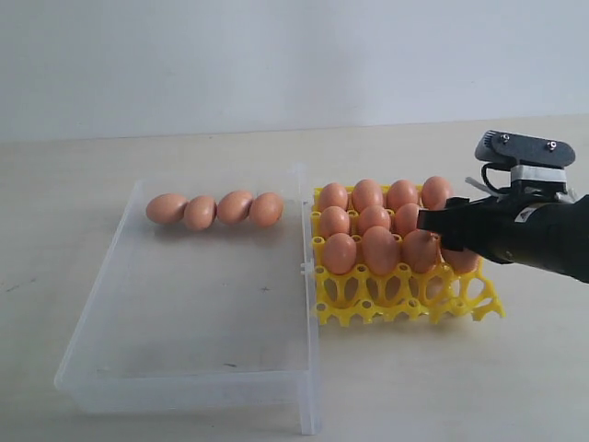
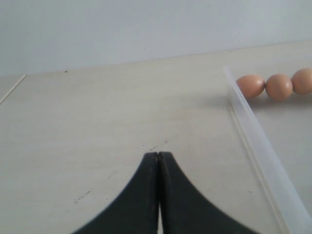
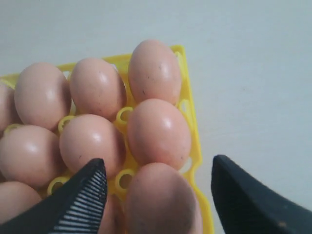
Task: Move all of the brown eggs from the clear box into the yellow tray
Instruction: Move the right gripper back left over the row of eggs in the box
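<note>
On the pale bench point(image 1: 74, 184), the large clear plastic box point(image 1: 184, 313) lies at nine o'clock of the yellow lattice egg tray point(image 1: 405, 308). Four brown oval eggs point(image 1: 235, 207) line the box's twelve o'clock wall; the rest sit in the tray. Your right pincer point(image 3: 158, 165) gapes wide astride one at the tray's three o'clock edge; the left pincer point(image 2: 158, 155) is closed. Lift crooked and a finger could crack that shell.

The right gripper point(image 3: 158, 165) stands spread wide, straddling the nearest of the brown eggs point(image 3: 163, 200) seated in the yellow tray point(image 3: 196, 151).
</note>
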You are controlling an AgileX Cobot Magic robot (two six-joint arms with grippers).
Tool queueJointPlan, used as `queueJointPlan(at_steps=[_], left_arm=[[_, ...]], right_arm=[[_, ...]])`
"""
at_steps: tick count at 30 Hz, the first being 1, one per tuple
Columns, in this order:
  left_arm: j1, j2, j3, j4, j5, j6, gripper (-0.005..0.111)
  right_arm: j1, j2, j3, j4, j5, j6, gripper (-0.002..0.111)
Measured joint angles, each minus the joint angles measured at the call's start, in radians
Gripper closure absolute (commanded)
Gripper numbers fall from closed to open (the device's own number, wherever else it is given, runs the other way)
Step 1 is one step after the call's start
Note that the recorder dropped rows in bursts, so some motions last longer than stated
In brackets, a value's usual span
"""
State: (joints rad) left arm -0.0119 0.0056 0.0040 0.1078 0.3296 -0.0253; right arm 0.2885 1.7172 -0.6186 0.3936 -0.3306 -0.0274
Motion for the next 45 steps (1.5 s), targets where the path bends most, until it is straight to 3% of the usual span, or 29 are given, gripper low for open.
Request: queueJointPlan(at_steps=[10,16,33,45], left_arm=[[0.000,0.000,0.000,0.000,0.000,0.000,0.107],[0.000,0.000,0.000,0.000,0.000,0.000,0.107],[0.000,0.000,0.000,0.000,0.000,0.000,0.107],[0.000,0.000,0.000,0.000,0.000,0.000,0.107]], right_arm=[[0.002,-0.095,-0.005,0.000,-0.006,0.019,0.048],[0.051,-0.146,-0.043,-0.008,0.051,0.027,0.063],[0.265,-0.040,-0.562,-0.084,0.667,-0.098,0.066],[0.375,0.231,-0.865,-0.093,0.760,-0.102,0.063]])
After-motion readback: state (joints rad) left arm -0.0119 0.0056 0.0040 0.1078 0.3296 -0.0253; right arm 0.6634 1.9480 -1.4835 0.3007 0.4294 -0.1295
